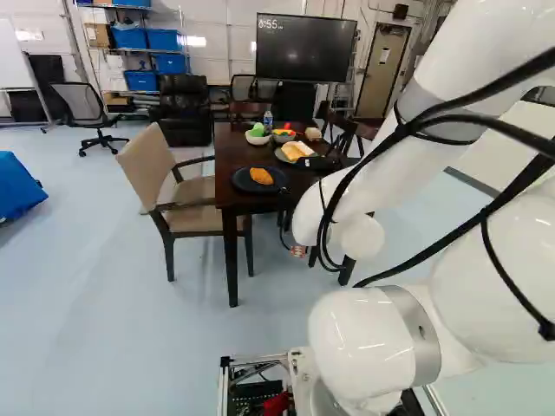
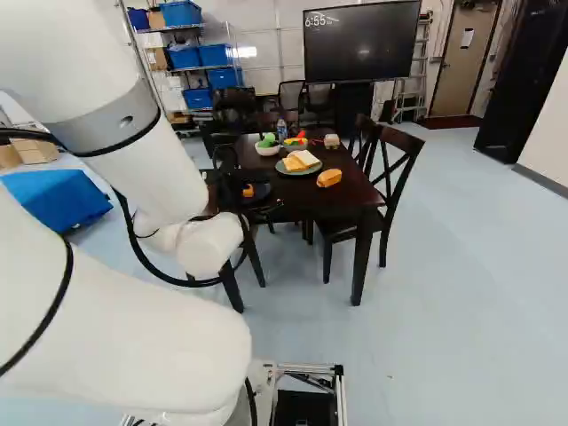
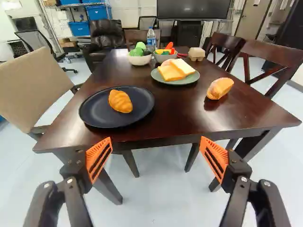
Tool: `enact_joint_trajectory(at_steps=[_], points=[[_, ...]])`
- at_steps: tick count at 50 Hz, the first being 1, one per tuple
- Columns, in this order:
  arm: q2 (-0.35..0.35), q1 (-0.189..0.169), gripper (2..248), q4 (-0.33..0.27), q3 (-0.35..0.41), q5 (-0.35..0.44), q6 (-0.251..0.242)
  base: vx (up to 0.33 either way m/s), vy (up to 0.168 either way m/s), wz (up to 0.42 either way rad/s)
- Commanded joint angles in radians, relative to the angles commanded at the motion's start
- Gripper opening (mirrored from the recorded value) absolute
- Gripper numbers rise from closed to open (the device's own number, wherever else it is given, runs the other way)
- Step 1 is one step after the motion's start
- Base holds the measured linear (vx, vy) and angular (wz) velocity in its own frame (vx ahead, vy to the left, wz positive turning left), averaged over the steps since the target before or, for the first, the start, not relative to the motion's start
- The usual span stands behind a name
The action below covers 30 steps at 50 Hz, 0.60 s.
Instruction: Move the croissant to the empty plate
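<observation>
Dark table (image 3: 165, 113) ahead; jaws hover wide before it.

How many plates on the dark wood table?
2. Dark round plate: nearer the black gripper, under the golden croissant. Green round plate: farther off, under yellow and white slices. The white bowl and gray bowl beyond might hide another.

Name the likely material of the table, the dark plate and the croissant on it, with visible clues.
Table: probably varnished wood; glossy reddish-brown with soft reflections.
Plate: perhaps ceramic or plastic; smooth, low-sheen, with a thin raised rim.
Croissant: real pastry or moulded foam, I can't tell; evenly orange, ridged.
</observation>
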Motion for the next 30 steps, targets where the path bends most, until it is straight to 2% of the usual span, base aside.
enact_joint_trajectory(at_steps=[30], points=[[0.000,0.000,247,0.000,0.000,0.000,0.000,0.000,0.000,0.000]])
